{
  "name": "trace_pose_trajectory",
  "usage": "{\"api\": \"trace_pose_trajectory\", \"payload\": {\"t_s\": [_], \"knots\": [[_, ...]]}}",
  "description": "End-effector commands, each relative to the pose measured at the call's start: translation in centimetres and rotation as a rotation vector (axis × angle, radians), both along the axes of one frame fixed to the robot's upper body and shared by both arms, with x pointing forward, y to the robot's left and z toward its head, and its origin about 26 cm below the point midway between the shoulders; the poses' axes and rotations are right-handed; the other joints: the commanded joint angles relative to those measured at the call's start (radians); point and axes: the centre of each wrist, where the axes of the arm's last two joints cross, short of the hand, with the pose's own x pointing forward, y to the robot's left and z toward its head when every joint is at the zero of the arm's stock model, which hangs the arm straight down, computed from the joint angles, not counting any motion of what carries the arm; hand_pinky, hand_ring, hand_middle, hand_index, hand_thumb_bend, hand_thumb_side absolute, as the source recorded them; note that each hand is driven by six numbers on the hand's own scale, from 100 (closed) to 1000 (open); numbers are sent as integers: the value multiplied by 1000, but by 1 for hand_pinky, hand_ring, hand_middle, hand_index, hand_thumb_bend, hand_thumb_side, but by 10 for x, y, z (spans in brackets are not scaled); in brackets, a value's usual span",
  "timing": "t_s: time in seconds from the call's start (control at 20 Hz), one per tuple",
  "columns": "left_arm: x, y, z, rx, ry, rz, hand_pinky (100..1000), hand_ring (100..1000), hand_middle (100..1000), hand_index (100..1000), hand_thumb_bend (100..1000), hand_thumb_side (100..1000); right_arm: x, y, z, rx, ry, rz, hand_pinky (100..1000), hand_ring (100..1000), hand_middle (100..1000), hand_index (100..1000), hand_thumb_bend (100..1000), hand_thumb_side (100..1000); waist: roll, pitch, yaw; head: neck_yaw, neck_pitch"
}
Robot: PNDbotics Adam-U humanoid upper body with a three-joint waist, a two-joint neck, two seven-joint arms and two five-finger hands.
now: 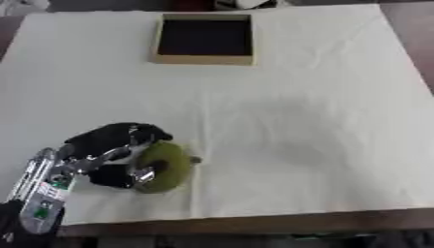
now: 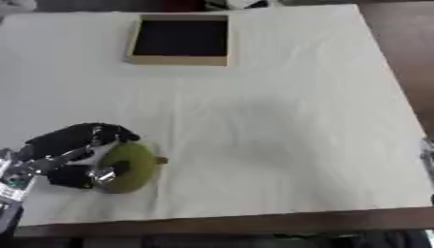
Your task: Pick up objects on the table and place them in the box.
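The robot's left hand [image 1: 115, 145] reaches in from the lower left corner of a desk [image 1: 297, 121] covered with a pale cloth, its black fingers [image 1: 140, 131] and thumb curled around a round green fruit [image 1: 165, 166] that looks like a pear or small gourd, a short stem poking out on the side away from the palm. The fruit sits against the fingers at the near left part of the desk, and whether it rests on the cloth or is lifted just clear of it cannot be told. Well beyond the fingers, toward the far edge of the desk and slightly to their right, stands a shallow open box [image 1: 203, 59] with light tan walls and a dark inside. The right hand [image 2: 426, 154] is barely visible at the right edge of the right eye view, and its pose cannot be made out.
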Motion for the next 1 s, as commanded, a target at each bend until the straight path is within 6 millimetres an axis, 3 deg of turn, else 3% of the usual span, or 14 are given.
{"api": "trace_pose_trajectory", "payload": {"t_s": [0.05, 0.15, 0.5, 1.0], "knots": [[-1, -1, 4, 295, -6, -294, 879, 745, 786, 922, 157, 1000, -1, 0, 8, -11, -24, 1, 752, 673, 583, 737, 100, 460, -2, -12, -1, 1, 5], [-2, -2, 9, 289, -24, -299, 877, 734, 776, 916, 100, 970, -1, -1, 8, -10, -24, -1, 751, 673, 582, 737, 100, 461, -2, -12, -1, 1, 5], [-10, -3, 23, 277, -67, -309, 843, 693, 758, 934, 100, 896, -1, -1, 8, 0, -28, -6, 751, 671, 581, 736, 100, 463, 0, -11, -1, -1, 5], [-17, 2, 16, 190, 9, -307, 740, 558, 668, 969, 100, 716, -2, -1, 7, 13, -31, -16, 750, 670, 580, 735, 100, 465, -1, -13, -5, 1, 5]]}}
